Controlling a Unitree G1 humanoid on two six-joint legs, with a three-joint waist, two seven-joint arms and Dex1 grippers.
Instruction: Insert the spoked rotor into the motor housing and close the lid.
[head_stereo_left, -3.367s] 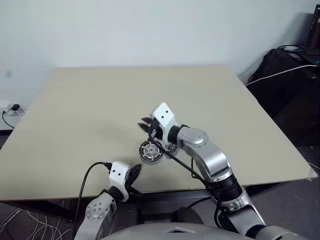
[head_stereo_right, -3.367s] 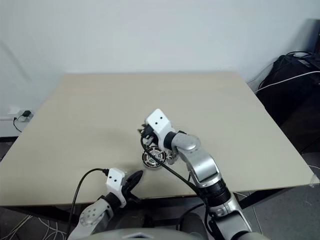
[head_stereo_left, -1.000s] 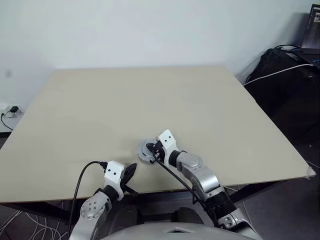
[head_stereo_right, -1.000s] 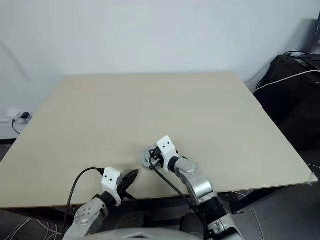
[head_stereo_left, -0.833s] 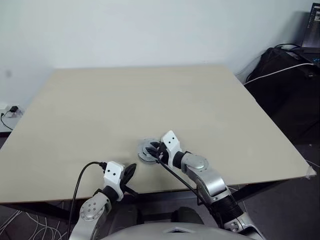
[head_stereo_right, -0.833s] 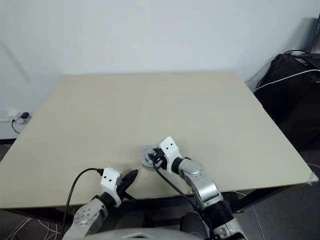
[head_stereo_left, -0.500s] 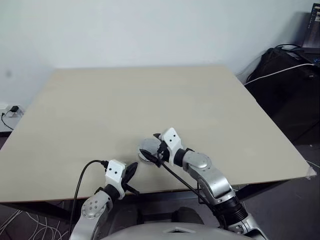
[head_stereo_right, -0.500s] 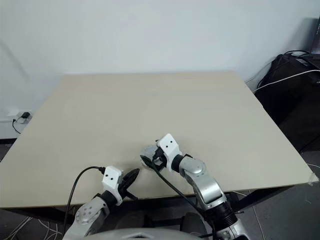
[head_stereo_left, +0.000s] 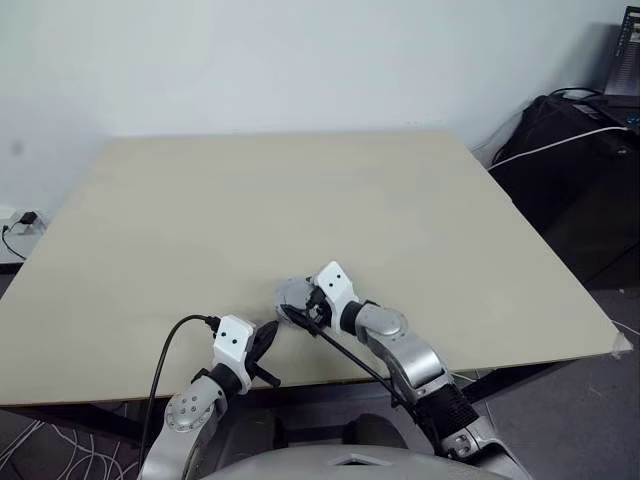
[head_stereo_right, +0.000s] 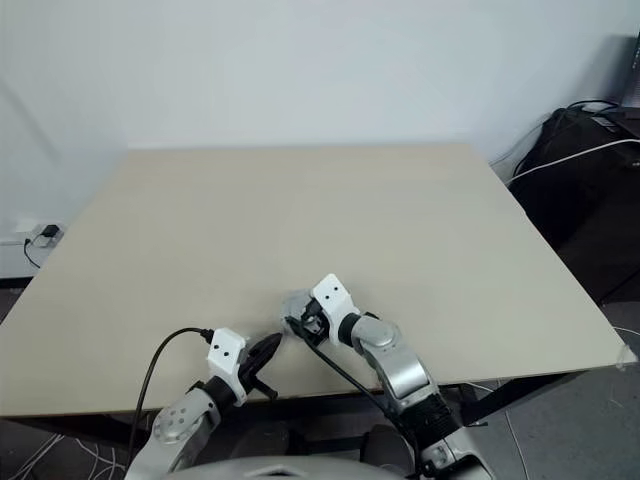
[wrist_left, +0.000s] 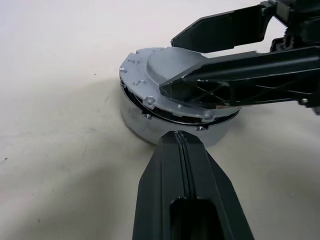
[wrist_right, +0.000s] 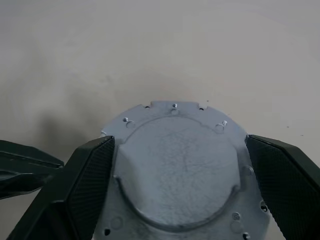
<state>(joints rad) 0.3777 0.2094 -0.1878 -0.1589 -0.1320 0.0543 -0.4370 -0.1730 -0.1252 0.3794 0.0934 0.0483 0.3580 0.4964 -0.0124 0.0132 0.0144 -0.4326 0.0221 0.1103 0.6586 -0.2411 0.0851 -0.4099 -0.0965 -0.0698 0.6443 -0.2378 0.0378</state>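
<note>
Near the front edge of the beige tabletop (head_stereo_left: 200, 220) sits a round silver assembly: the motor housing (wrist_left: 150, 131), a short shiny cylinder standing flat on the surface, with the lid (wrist_right: 180, 175) on top of it. The lid shows its plain grey back, slightly domed in the middle, with small holes and screw heads around its flat border. In the left wrist view a dark gap runs between the lid's edge and the housing's wall on the side facing that camera, so the lid appears to sit slightly raised or tilted there; whether it is fully seated cannot be told. The spoked rotor cannot be made out beneath the lid.

The right claw (wrist_right: 182, 187) is spread wide, one black finger on each side of the lid, the textured pads (wrist_right: 92, 175) level with its rim. The pads stand just beside the rim; whether they touch it cannot be told.

The left claw (wrist_left: 181, 137) has its two fingers pressed together into one black wedge, holding nothing. Its tip sits right at the housing's side wall, at or just short of contact, below the lid's edge.

A black cable (head_stereo_left: 165, 350) loops from the left wrist.
</note>
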